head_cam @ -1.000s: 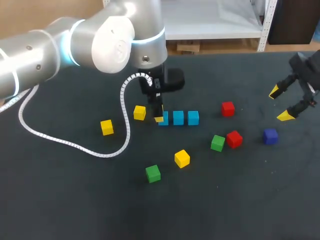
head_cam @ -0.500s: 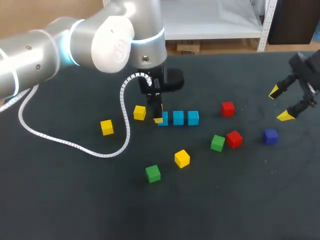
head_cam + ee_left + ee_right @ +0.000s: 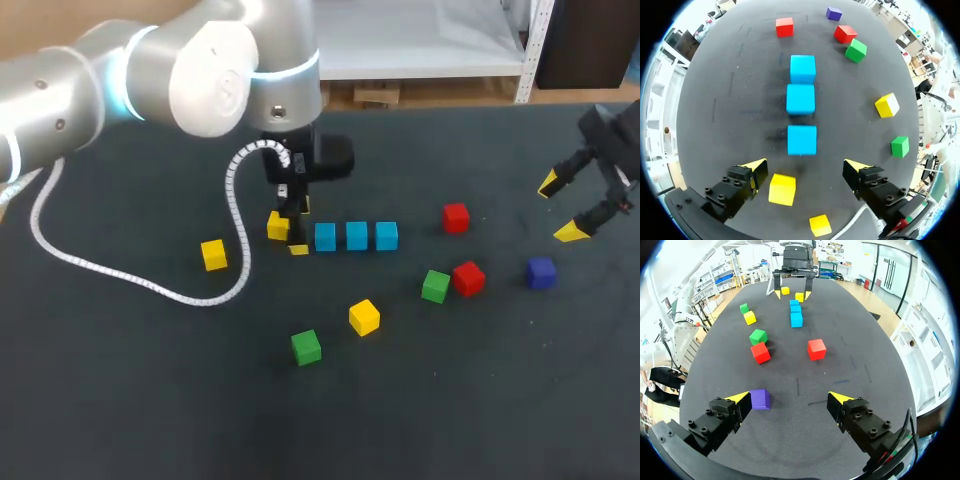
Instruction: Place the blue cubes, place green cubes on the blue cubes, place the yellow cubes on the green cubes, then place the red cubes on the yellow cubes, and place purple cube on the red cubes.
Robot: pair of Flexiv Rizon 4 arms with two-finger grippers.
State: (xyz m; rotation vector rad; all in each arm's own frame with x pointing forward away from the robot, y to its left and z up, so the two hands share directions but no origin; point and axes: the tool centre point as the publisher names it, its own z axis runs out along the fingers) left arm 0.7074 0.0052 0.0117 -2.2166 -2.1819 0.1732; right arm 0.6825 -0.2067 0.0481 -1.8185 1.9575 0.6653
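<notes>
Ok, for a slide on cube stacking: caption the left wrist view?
Open left gripper, a yellow cube between its fingers, three blue cubes in a row ahead.

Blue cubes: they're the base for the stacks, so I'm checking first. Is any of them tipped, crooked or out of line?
Nothing stands out. The three blue cubes lie flat on the table in one straight row, squared up with each other, with narrow gaps between them and nothing on top of them.

Three blue cubes (image 3: 357, 236) form a centre-frame row; green cubes (image 3: 435, 286), yellow cubes (image 3: 364, 317), red cubes (image 3: 456, 217) and purple cube (image 3: 541, 272) lie scattered singly.
</notes>
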